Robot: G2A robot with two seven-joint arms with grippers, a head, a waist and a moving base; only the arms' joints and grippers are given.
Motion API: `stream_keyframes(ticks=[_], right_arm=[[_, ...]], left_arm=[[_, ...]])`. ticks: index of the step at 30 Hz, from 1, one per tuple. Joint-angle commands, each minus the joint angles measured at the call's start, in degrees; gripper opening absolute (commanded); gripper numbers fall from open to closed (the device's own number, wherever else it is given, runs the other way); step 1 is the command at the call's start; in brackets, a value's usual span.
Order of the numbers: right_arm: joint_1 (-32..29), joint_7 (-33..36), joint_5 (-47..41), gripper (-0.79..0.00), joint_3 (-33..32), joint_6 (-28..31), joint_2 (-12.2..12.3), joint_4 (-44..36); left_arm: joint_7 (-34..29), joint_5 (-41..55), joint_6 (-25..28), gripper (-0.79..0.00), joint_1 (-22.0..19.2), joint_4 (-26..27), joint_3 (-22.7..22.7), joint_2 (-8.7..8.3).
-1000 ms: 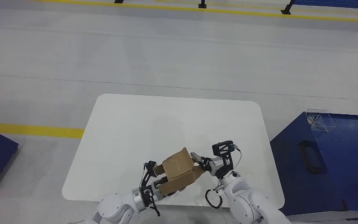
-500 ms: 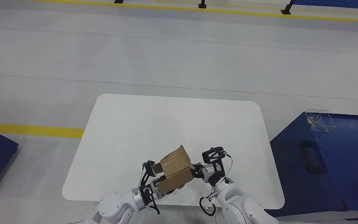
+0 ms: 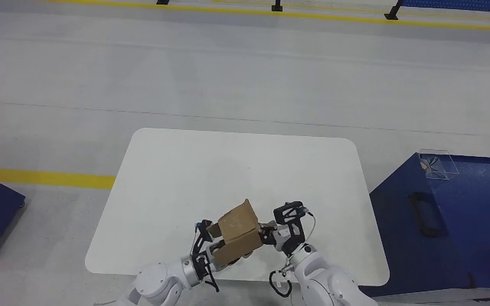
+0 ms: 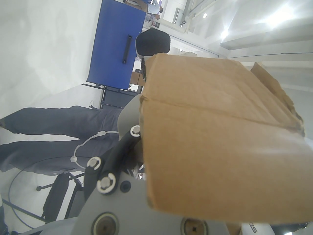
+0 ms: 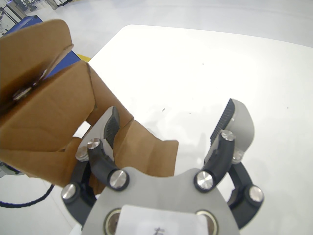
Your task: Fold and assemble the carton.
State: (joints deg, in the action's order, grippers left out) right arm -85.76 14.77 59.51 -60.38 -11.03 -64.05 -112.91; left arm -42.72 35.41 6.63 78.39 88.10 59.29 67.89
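A brown cardboard carton (image 3: 236, 226) hangs tilted above the table's near edge, its flaps still loose. My left gripper (image 3: 211, 248) is shut on its lower side; one dark finger (image 4: 115, 152) shows beside the carton wall (image 4: 215, 135), and the other is hidden behind the cardboard. My right gripper (image 5: 171, 123) is open at the carton's right end (image 3: 266, 229). Its one ribbed pad (image 5: 111, 123) rests against a hanging flap (image 5: 149, 150), while the other pad (image 5: 227, 118) stands free over the white table (image 5: 195, 62).
The white table (image 3: 230, 168) stretches bare beyond the carton. A blue cabinet (image 3: 429, 222) stands just off the table's right side, with a small clear box (image 3: 438, 163) on top. Grey floor with yellow lines surrounds the table.
My right gripper has slid left, closing in on the carton's end. The carton has shifted slightly left and tilted up in the left gripper.
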Motion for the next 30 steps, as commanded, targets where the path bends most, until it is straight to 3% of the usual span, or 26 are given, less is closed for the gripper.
stream_keyframes(ticks=[1, 8, 13, 17, 23, 30], right_arm=[[-0.51, -0.27, -1.91, 0.0, -1.63, 0.17, 0.02, -0.44], [-2.71, 3.7, -13.15, 0.0, -11.1, 2.94, 0.6, 1.77], [-2.75, 10.39, -16.39, 0.0, -10.51, 7.47, 0.67, 5.84], [-3.13, 14.46, -24.78, 0.0, -10.34, 12.13, 0.54, 5.57], [-4.03, 18.36, -32.86, 0.0, -13.61, 15.5, 0.89, 4.02], [-5.1, 18.58, -35.12, 0.0, -16.28, 16.76, 1.21, 2.46]], left_arm=[[-0.31, 0.33, -0.18, -0.785, 0.2, 0.08, 0.28, -0.04], [-1.78, 1.64, -0.83, -0.785, 0.87, 0.67, 1.48, -0.24], [-2.45, 1.82, -1.46, -0.785, 1.21, 1.21, 1.85, -0.33], [-2.35, 1.48, -1.98, -0.785, 1.17, 1.48, 1.58, -0.27], [-2.13, 0.94, -2.01, -0.785, 1.09, 1.34, 1.06, -0.14], [-2.44, 0.62, -1.48, -0.785, 1.42, 0.89, 0.96, -0.11]])
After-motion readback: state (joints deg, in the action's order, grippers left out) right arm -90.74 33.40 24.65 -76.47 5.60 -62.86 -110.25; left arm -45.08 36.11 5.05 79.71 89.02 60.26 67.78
